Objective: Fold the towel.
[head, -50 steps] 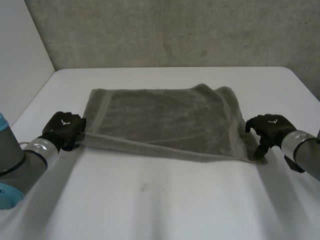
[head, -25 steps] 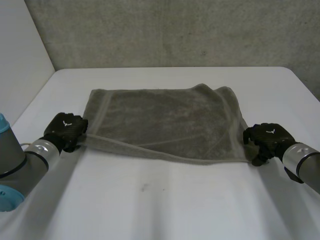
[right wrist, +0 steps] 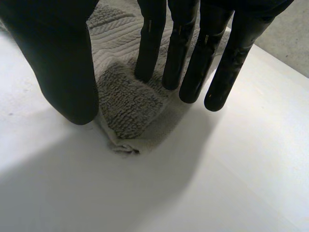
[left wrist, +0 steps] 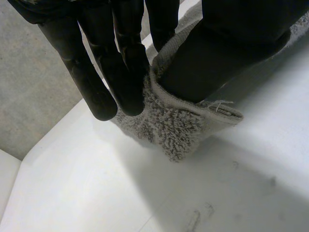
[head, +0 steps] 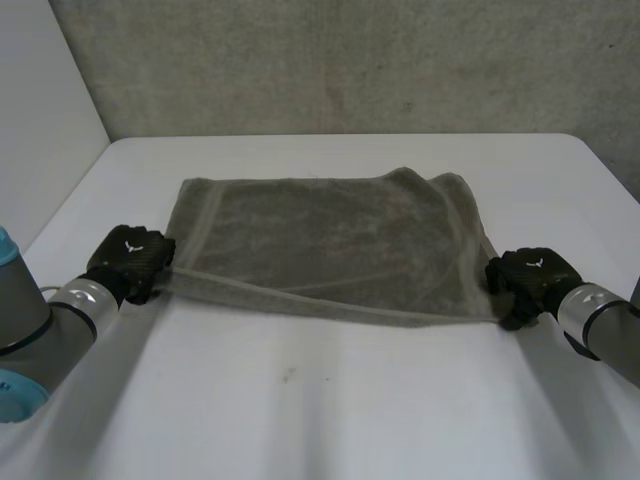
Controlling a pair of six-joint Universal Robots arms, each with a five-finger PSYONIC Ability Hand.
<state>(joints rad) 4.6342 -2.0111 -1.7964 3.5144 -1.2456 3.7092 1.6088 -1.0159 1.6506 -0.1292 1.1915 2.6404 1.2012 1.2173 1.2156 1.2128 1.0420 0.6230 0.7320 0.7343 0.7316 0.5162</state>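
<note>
A grey-brown towel (head: 330, 240) lies spread flat on the white table (head: 330, 410). My left hand (head: 128, 260) is at its near-left corner. In the left wrist view that corner (left wrist: 181, 128) is pinched between the thumb and the fingers (left wrist: 128, 72) and sits bunched just off the table. My right hand (head: 528, 278) is at the near-right corner. In the right wrist view its straight fingers (right wrist: 186, 58) rest their tips on the corner (right wrist: 125, 104). The thumb stands apart on the corner's other side, so nothing is pinched there.
A grey concrete wall rises behind the table's far edge (head: 340, 136). A pale side wall (head: 40, 120) stands to the left. Bare tabletop runs between the towel's near edge and me.
My right hand has come down and in onto the near-right corner, and its fingers and thumb have drawn closer together. The left hand has kept its pinch and barely moved.
</note>
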